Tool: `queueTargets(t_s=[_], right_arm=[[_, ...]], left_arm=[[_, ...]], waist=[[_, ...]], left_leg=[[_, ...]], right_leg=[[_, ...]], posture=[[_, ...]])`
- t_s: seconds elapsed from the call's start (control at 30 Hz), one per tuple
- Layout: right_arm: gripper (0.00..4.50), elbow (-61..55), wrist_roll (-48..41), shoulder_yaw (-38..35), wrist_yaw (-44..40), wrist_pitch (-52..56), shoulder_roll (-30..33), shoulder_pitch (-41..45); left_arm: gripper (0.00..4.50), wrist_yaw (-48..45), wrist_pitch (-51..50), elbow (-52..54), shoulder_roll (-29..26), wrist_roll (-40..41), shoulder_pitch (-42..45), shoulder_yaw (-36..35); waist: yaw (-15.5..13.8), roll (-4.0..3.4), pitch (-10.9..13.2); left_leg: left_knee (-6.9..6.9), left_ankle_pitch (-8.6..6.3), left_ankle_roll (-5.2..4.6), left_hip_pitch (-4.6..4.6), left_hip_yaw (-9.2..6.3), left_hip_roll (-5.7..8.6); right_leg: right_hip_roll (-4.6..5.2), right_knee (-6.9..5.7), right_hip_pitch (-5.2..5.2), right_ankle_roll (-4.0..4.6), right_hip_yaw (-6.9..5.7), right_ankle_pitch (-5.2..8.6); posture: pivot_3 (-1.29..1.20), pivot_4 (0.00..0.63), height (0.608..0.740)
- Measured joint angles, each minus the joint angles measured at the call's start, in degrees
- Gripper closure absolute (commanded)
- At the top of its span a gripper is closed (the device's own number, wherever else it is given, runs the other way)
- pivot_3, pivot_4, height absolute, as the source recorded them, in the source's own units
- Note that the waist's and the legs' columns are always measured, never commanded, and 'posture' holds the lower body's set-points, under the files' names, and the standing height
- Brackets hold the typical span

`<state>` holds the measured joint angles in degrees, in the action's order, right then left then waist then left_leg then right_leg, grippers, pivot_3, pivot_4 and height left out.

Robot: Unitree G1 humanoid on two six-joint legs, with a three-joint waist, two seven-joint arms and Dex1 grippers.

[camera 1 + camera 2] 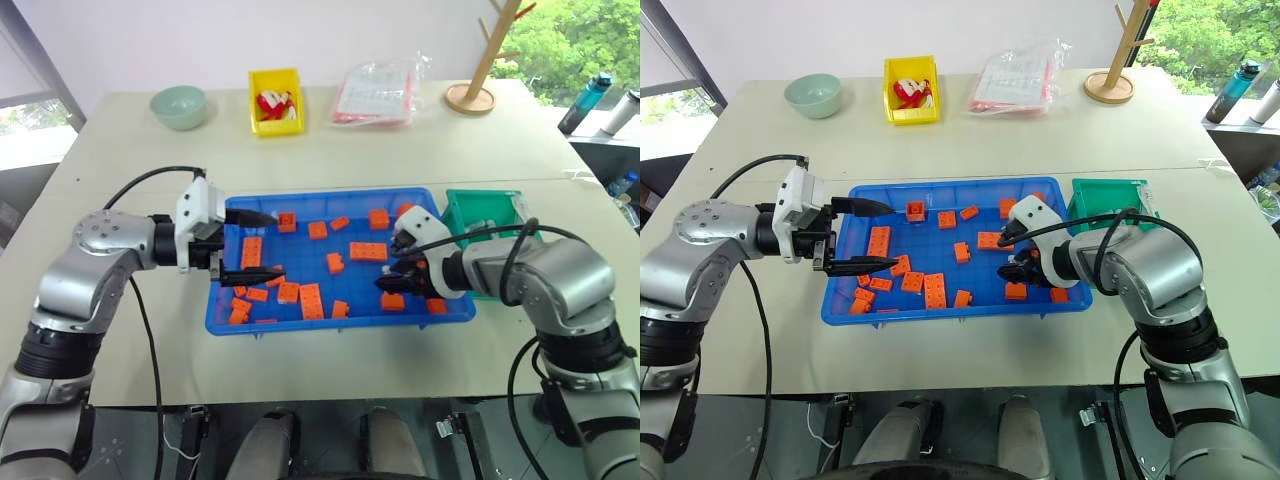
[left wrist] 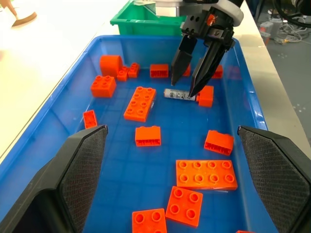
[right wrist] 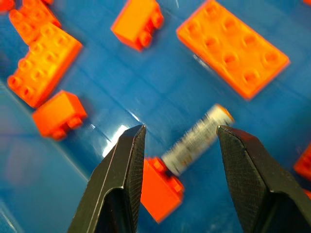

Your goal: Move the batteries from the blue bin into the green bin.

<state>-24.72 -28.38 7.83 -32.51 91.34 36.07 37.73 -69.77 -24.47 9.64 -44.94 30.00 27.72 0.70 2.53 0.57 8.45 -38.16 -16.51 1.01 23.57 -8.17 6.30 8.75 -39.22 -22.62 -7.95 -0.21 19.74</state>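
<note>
Silver battery [image 3: 197, 141] lies flat in the blue bin [image 1: 225, 310], toward the end nearest the green bin [image 1: 462, 208], one end touching an orange brick [image 3: 160, 187]. My right claw [image 2: 188, 85] straddles it, half open, nothing held. Risk, as I judge: closing now pinches the brick too, or the cylinder rolls free. Left claw [image 1: 255, 245] hovers wide, empty

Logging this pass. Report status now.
Right gripper open, straddling battery in blue bin. Left gripper open, empty. Orange brick touching battery's end.
</note>
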Motion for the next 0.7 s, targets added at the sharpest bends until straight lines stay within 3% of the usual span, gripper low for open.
queueTargets(t_s=[0.3,0.4,0.47,0.5,0.7], right_arm=[[2.10,5.48,0.72,3.21,1.89,-3.24,-1.40,0.53],[1.22,5.52,0.42,1.50,2.47,-2.14,-2.18,1.60],[0.24,4.46,-0.68,-0.84,2.70,-0.17,-3.29,3.53],[0.06,3.57,-1.55,-1.89,2.86,0.35,-3.51,4.33],[0.06,-0.07,-6.53,-4.90,4.44,0.76,0.49,4.36]], left_arm=[[0.00,0.10,-0.03,0.23,-0.19,0.27,-0.07,-0.27],[0.00,0.01,-0.03,0.21,-0.69,0.44,-0.07,-0.67],[0.00,-0.01,0.00,0.13,-0.69,0.45,-0.06,-0.77],[0.00,-0.01,0.03,0.09,-0.68,0.45,-0.05,-0.76],[0.00,-0.04,0.22,-0.69,0.18,0.36,0.36,-0.50]], waist=[[0.02,0.00,0.00],[0.06,0.00,0.00],[0.06,-0.01,0.00],[0.05,-0.01,0.00],[-0.23,0.00,0.00]], left_leg=[[0.01,0.00,0.00,0.00,0.00,0.01],[0.01,0.00,0.00,0.00,0.01,0.00],[0.01,0.00,0.00,0.00,0.00,-0.01],[0.01,0.00,0.00,0.00,0.00,-0.01],[-0.01,0.00,0.00,0.00,-0.05,0.06]], right_leg=[[0.00,0.00,-0.02,0.00,0.00,0.00],[0.00,0.00,-0.03,0.00,0.00,0.00],[-0.02,-0.01,-0.03,0.00,0.00,0.00],[-0.02,-0.01,-0.03,0.00,0.00,0.00],[0.03,0.00,0.02,0.00,0.00,0.00]], posture=[[0.00,0.150,0.719],[0.00,0.150,0.719],[0.00,0.150,0.719],[0.00,0.150,0.719],[0.00,0.150,0.719]])
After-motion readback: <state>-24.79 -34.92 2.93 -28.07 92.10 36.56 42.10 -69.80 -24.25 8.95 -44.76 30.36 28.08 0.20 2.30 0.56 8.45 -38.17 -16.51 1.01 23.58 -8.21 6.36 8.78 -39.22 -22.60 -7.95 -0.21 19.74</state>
